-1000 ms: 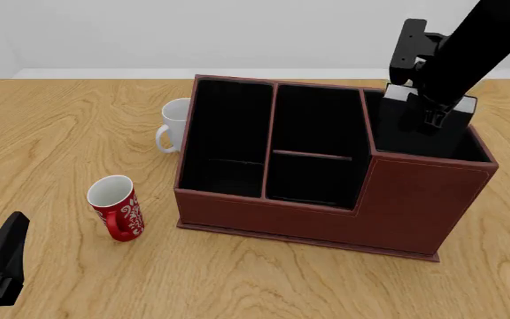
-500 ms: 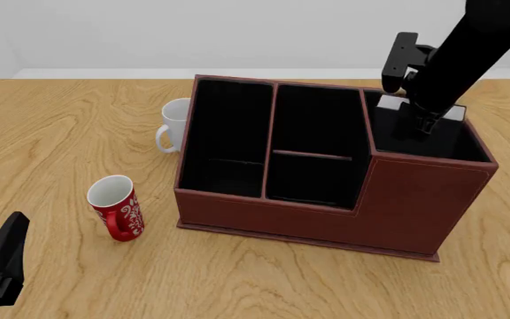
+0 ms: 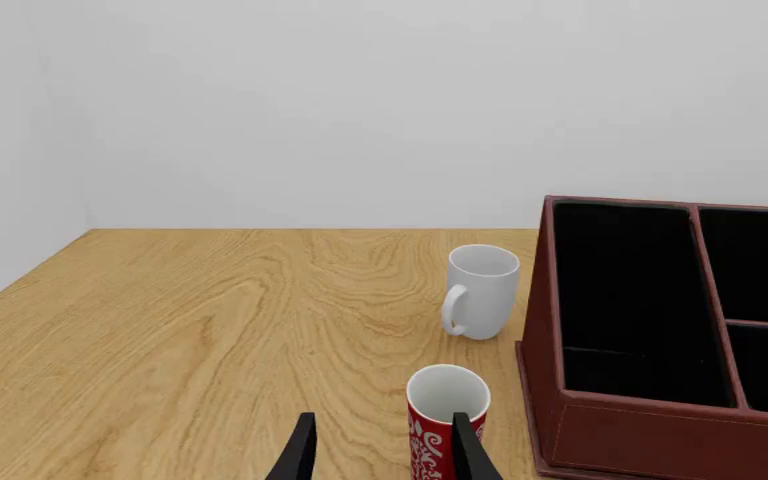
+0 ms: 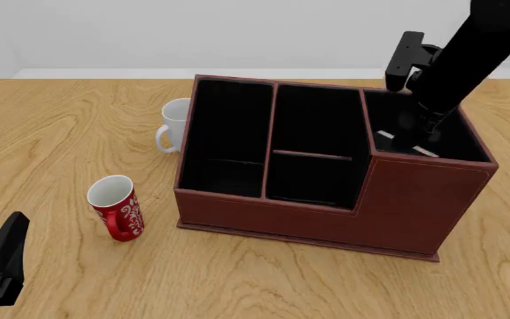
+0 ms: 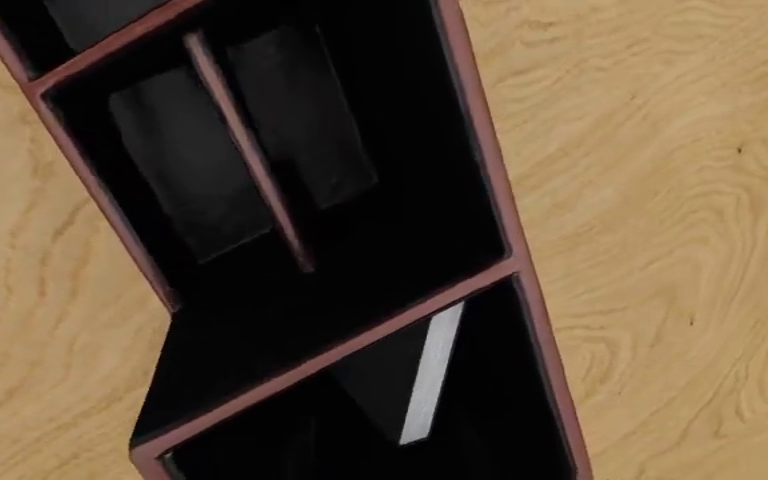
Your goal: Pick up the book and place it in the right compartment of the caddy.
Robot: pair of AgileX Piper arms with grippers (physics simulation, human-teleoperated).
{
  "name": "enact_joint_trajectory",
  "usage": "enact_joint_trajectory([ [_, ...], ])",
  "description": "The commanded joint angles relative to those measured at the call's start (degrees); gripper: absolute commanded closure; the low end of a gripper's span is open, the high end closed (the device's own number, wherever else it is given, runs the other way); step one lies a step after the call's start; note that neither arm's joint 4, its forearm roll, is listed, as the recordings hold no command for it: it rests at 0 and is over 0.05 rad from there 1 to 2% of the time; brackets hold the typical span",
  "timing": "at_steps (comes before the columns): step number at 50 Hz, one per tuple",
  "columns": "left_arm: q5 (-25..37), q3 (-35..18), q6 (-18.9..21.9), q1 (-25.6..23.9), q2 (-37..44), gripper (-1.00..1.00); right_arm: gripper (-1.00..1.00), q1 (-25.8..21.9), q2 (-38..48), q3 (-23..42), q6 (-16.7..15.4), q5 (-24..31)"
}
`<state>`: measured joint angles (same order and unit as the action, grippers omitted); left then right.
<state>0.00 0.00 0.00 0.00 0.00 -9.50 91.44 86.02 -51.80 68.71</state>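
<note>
1. Left wrist view: one left end effector (image 3: pixel 381 448) is showing at the lower middle of the frame as two dark fingers standing apart, with nothing between them. Two mugs are standing beyond it on the table (image 3: pixel 197 330): one red mug (image 3: pixel 446 420) just past the fingertips and one white mug (image 3: pixel 479 291) farther up, near the centre. One caddy (image 3: pixel 598 435) is filling the right side of the frame, two of its black-lined sections showing.

2. Front view: the one caddy (image 4: pixel 397 199) is sitting right of centre, with three sections counted. The white mug (image 4: pixel 173 125) is standing just beside its left wall, and the red mug (image 4: pixel 116 207) is standing at the lower left, well apart from it. The right arm is slanting down from the upper right corner, its right end effector (image 4: pixel 408 141) reaching down inside the right compartment of the caddy (image 4: pixel 419 129); I cannot tell how its fingers stand. Pale patches low in that section look like page edge of the book (image 4: pixel 384 135). The left arm is resting low at the lower left corner.

3. Right wrist view: the one book (image 5: pixel 404 385) is lying tilted inside the right compartment, at the lower middle of the frame, its white page edge showing as a slanted strip. The end effector's own fingers are not showing here.
</note>
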Motion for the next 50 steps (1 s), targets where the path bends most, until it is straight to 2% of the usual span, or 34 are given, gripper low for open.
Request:
enact_joint_trajectory([
  [1,0.00,0.00,0.00,0.00,0.00,-1.00,-1.00,-3.45,-6.88,-1.88,1.90,-1.43],
  [3,0.00,0.00,0.00,0.00,0.00,-1.00,-1.00,-4.86,-10.57,-5.13,1.23,-2.61],
  [4,0.00,0.00,0.00,0.00,0.00,-1.00,-1.00,-4.57,-10.97,-4.75,1.46,-3.38],
  [6,0.00,0.00,0.00,0.00,0.00,-1.00,-1.00,-6.71,-13.86,-6.25,3.22,-3.66],
  [7,0.00,0.00,0.00,0.00,0.00,-1.00,-1.00,-5.42,-15.22,-7.68,1.64,-5.48],
  [8,0.00,0.00,0.00,0.00,0.00,-1.00,-1.00,-5.62,-16.09,-8.74,2.19,-5.54],
  [10,0.00,0.00,0.00,0.00,0.00,-1.00,-1.00,-5.14,-18.69,-11.43,0.56,-7.85],
  [11,0.00,0.00,0.00,0.00,0.00,-1.00,-1.00,-5.96,-18.66,-9.93,2.84,-7.74],
  [12,0.00,0.00,0.00,0.00,0.00,-1.00,-1.00,-7.00,-19.87,-11.06,3.40,-7.32],
  [13,0.00,0.00,0.00,0.00,0.00,-1.00,-1.00,-6.20,-21.51,-13.02,1.83,-8.63],
  [17,0.00,0.00,0.00,0.00,0.00,-1.00,-1.00,-4.24,-24.83,-17.27,0.67,-12.29],
  [19,0.00,0.00,0.00,0.00,0.00,-1.00,-1.00,-4.79,-25.83,-18.16,0.97,-12.47],
  [22,0.00,0.00,0.00,0.00,0.00,-1.00,-1.00,-2.84,-27.64,-19.96,-0.10,-16.11],
  [24,0.00,0.00,0.00,0.00,0.00,-1.00,-1.00,-3.93,-29.86,-22.94,0.16,-17.46],
  [26,0.00,0.00,0.00,0.00,0.00,-1.00,-1.00,-4.34,-32.17,-25.13,0.00,-19.71],
  [27,0.00,0.00,0.00,0.00,0.00,-1.00,-1.00,-4.74,-33.05,-25.61,1.23,-20.99],
  [28,0.00,0.00,0.00,0.00,0.00,-1.00,-1.00,-4.75,-34.05,-27.66,0.17,-22.11],
  [29,0.00,0.00,0.00,0.00,0.00,-1.00,-1.00,-3.48,-35.58,-30.22,-1.69,-25.43],
  [30,0.00,0.00,0.00,0.00,0.00,-1.00,-1.00,-2.90,-36.99,-31.10,-1.79,-29.41],
  [32,0.00,0.00,0.00,0.00,0.00,-1.00,-1.00,-2.73,-37.64,-31.20,-0.82,-31.39],
  [34,0.00,0.00,0.00,0.00,0.00,-1.00,-1.00,-2.70,-40.53,-33.76,0.67,-37.31],
  [35,0.00,0.00,0.00,0.00,0.00,-1.00,-1.00,-2.80,-41.71,-35.94,-0.68,-38.67],
  [37,0.00,0.00,0.00,0.00,0.00,-1.00,-1.00,-2.27,-43.28,-36.47,2.58,-42.91],
  [38,0.00,0.00,0.00,0.00,0.00,-1.00,-1.00,-1.97,-44.16,-38.95,0.94,-45.03],
  [39,0.00,0.00,0.00,0.00,0.00,-1.00,-1.00,-0.75,-45.58,-39.68,2.82,-49.00],
  [40,0.00,0.00,0.00,0.00,0.00,-1.00,-1.00,0.47,-45.54,-41.24,2.32,-50.56],
  [41,0.00,0.00,0.00,0.00,0.00,-1.00,-1.00,3.06,-46.66,-44.12,1.53,-55.49],
  [43,0.00,0.00,0.00,0.00,0.00,-1.00,-1.00,4.54,-48.37,-46.96,2.89,-59.77],
  [44,0.00,0.00,0.00,0.00,0.00,-1.00,-1.00,5.00,-49.00,-44.88,7.56,-58.98],
  [46,0.00,0.00,0.00,0.00,0.00,-1.00,-1.00,6.22,-51.29,-47.83,8.26,-62.00],
  [47,0.00,0.00,0.00,0.00,0.00,-1.00,-1.00,6.56,-51.76,-46.64,11.89,-61.15],
  [48,0.00,0.00,0.00,0.00,0.00,-1.00,-1.00,5.78,-52.85,-49.63,10.31,-62.38],
  [49,0.00,0.00,0.00,0.00,0.00,-1.00,-1.00,7.12,-55.30,-50.68,9.91,-64.34],
  [50,0.00,0.00,0.00,0.00,0.00,-1.00,-1.00,9.26,-56.60,-49.01,14.92,-63.54],
])
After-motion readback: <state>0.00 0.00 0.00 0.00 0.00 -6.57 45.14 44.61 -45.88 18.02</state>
